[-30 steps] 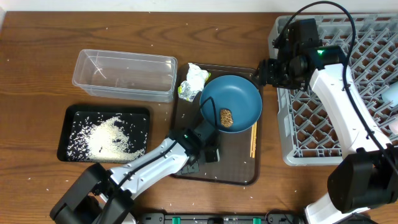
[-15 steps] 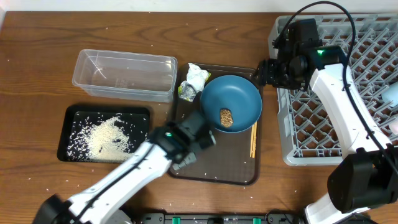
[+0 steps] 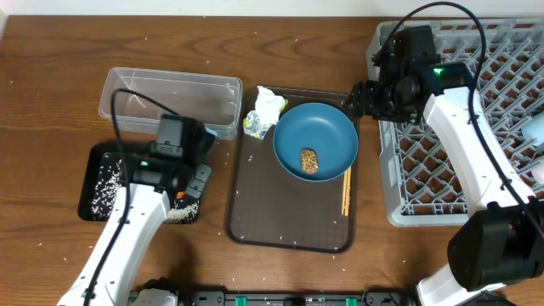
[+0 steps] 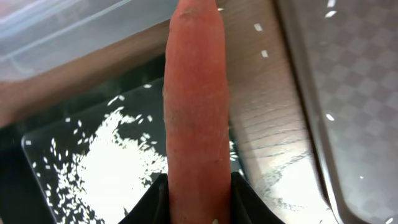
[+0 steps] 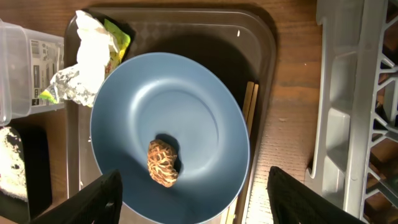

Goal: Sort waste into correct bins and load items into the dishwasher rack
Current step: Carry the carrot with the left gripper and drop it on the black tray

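Observation:
My left gripper (image 4: pixel 196 199) is shut on the orange carrot (image 4: pixel 196 106) and holds it above the right end of the black tray (image 3: pixel 98 157), which holds white rice grains (image 4: pixel 112 177). The clear tub (image 3: pixel 170 102) stands just behind. The dark-blue plate (image 3: pixel 314 140) lies on the brown serving tray (image 3: pixel 280 221) with the brown food lump (image 3: pixel 309 161) on it. The crumpled wrapper (image 3: pixel 264 111) lies at the plate's left. The chopsticks (image 3: pixel 346 190) lie along its right. My right gripper (image 5: pixel 193 199) is open and empty above the plate, by the grey rack (image 3: pixel 476 127).
Loose rice grains are scattered over the wooden table (image 3: pixel 51 76) and the serving tray. A white item (image 3: pixel 534 127) sits in the rack at the right edge. The right arm reaches across the rack's left side.
My left arm has swung left from the serving tray beside the plate to above the black tray, carrying the carrot. The right arm has not moved.

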Available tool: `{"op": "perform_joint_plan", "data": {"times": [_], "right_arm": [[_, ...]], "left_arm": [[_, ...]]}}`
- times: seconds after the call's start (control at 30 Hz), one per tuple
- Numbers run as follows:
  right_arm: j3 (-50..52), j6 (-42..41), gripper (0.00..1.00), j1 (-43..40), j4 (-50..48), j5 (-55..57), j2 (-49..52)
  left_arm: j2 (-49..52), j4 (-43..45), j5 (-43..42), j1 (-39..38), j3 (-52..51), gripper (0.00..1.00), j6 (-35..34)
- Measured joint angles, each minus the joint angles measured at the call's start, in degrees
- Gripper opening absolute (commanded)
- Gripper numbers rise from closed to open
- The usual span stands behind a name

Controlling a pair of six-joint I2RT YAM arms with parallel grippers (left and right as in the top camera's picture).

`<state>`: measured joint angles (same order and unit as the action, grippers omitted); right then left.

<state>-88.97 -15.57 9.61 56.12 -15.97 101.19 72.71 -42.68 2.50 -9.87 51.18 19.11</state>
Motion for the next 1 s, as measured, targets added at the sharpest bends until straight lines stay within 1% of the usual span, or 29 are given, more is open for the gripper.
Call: {"op": "perform_joint_plan", "data": {"times": [0.13,0.33,0.57,0.6,0.67,0.83,0.87,0.9,0.93,0.97,1.0], "right_arm": [[0.0,0.0,0.68,0.0,0.0,-0.1,0.0],[0.0,0.0,0.68,0.0,0.0,-0.1,0.0],[0.0,0.0,0.71,0.0,0.0,-0.1,0.0],[0.0,0.0,0.71,0.0,0.1,-0.1,0.0],[0.0,-0.2,0.71,0.0,0.1,-0.2,0.0],[0.0,-0.2,0.71,0.0,0.2,-0.1,0.0],[0.0,-0.2,0.71,0.0,0.2,-0.1,0.0],[0.0,-0.2,0.71,0.0,0.2,-0.1,0.0],[0.0,-0.2,0.71,0.0,0.2,-0.2,0.0],[0.0,-0.2,0.71,0.0,0.2,-0.1,0.0],[0.0,-0.2,0.71,0.0,0.2,-0.1,0.0]], "left_arm": [[0.3,-1.0,-0.8,2.1,-0.1,0.23,-2.4],[0.3,-1.8,-1.1,2.3,-1.5,0.24,-5.7],[0.3,2.7,-1.3,2.3,-7.3,0.24,-6.9],[0.3,3.1,-1.3,2.3,-8.0,0.29,-6.9],[0.4,4.0,-1.2,2.3,-9.3,0.32,-7.0],[0.5,5.9,-0.8,2.3,-9.6,0.34,-7.3],[0.5,6.0,-0.8,2.3,-9.6,0.38,-7.3],[0.5,6.1,-0.8,2.3,-9.6,0.39,-7.2],[0.5,6.3,-0.7,2.3,-9.6,0.45,-7.3],[0.5,6.4,-0.6,2.3,-9.6,0.48,-7.3],[0.5,6.6,-0.6,2.3,-9.6,0.55,-7.2]]}}
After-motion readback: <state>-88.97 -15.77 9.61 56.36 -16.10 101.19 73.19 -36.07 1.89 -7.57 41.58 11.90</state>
